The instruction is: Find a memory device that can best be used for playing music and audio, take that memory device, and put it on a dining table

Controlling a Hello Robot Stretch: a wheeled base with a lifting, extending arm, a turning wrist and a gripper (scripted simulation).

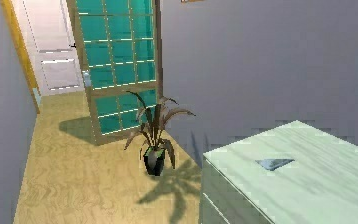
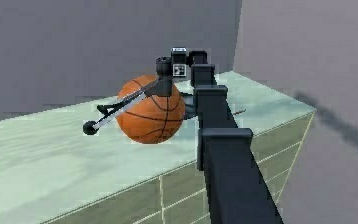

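Observation:
A small flat grey thing (image 1: 275, 163) lies on the pale green top of a low cabinet (image 1: 327, 185) at the forward view's lower right. In the arm side view the dark arm (image 2: 227, 150) reaches out over a pale green cabinet top (image 2: 57, 160). Its gripper (image 2: 91, 127) points toward the view's left, with its thin fingers (image 2: 117, 112) in front of an orange basketball (image 2: 155, 122) that rests on that top. I cannot tell whether the gripper holds anything.
A potted plant (image 1: 155, 135) with long dark leaves stands on the wood floor just ahead of the cabinet. Behind it a teal glass-panel door (image 1: 117, 60) stands ajar, and a white door (image 1: 52, 45) closes the corridor's far end. Grey walls lie on both sides.

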